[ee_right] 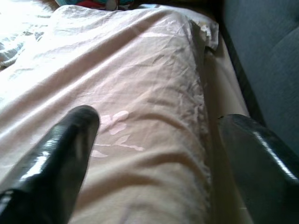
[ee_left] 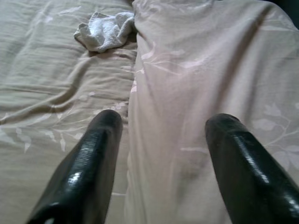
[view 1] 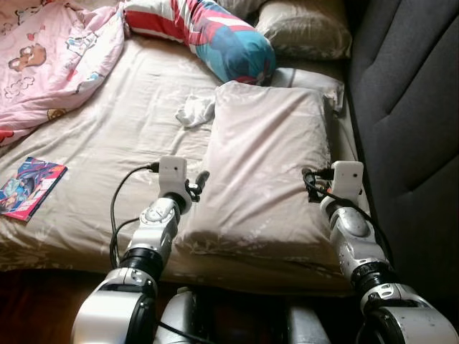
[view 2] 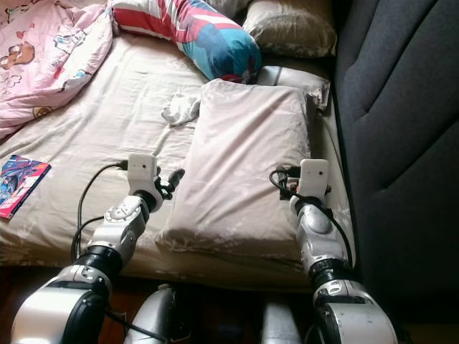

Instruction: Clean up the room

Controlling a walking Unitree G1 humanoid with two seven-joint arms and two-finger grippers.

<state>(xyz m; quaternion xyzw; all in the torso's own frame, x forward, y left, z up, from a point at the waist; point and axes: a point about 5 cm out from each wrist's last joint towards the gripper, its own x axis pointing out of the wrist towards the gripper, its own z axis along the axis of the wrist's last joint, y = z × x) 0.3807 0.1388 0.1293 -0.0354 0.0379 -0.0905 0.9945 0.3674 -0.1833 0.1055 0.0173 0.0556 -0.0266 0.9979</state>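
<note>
We find the beige pillow [view 1: 269,165] lying lengthwise on the bed [view 1: 107,143]. Left claw [ee_left: 161,154] and right claw [ee_right: 154,154] straddle its side edges, fingers apart, evidently placed to grip both sides.

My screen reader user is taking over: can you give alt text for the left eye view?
Both silver arms reach over a bed, the left tool at the left edge and the right tool at the right edge of a large beige pillow. Beyond lie a small white cloth, a striped bolster, a pink blanket and a book.
</note>
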